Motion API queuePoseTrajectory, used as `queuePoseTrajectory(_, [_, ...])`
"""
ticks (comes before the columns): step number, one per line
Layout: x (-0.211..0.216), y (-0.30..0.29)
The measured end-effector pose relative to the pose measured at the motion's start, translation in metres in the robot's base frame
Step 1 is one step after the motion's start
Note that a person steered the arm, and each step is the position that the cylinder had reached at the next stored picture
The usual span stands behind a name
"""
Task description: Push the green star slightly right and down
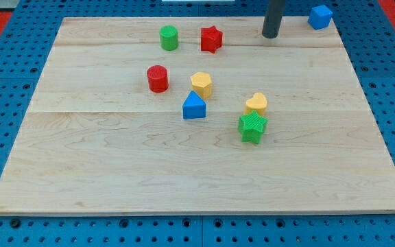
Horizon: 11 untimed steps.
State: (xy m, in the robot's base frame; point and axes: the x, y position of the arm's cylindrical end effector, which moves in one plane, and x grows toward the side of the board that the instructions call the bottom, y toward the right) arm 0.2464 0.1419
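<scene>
The green star (252, 127) lies right of the board's middle, touching or nearly touching the yellow heart (256, 103) just above it. My tip (271, 34) is near the board's top edge, well above the green star and slightly to its right, not touching any block.
A green cylinder (169, 38) and a red star (211, 39) sit near the top. A red cylinder (158, 78), a yellow hexagon (201, 84) and a blue triangle (194, 106) sit left of the star. A blue cube (320, 16) lies on the wooden board (115, 171), top right.
</scene>
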Motion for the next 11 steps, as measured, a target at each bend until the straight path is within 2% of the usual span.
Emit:
queuePoseTrajectory(2, [0.064,-0.017])
queuePoseTrajectory(4, [0.138,-0.11])
queuePoseTrajectory(6, [0.228,-0.108])
queuePoseTrajectory(7, [0.236,-0.091])
queuePoseTrajectory(9, [0.224,-0.12])
queuePoseTrajectory(11, [0.216,-0.098])
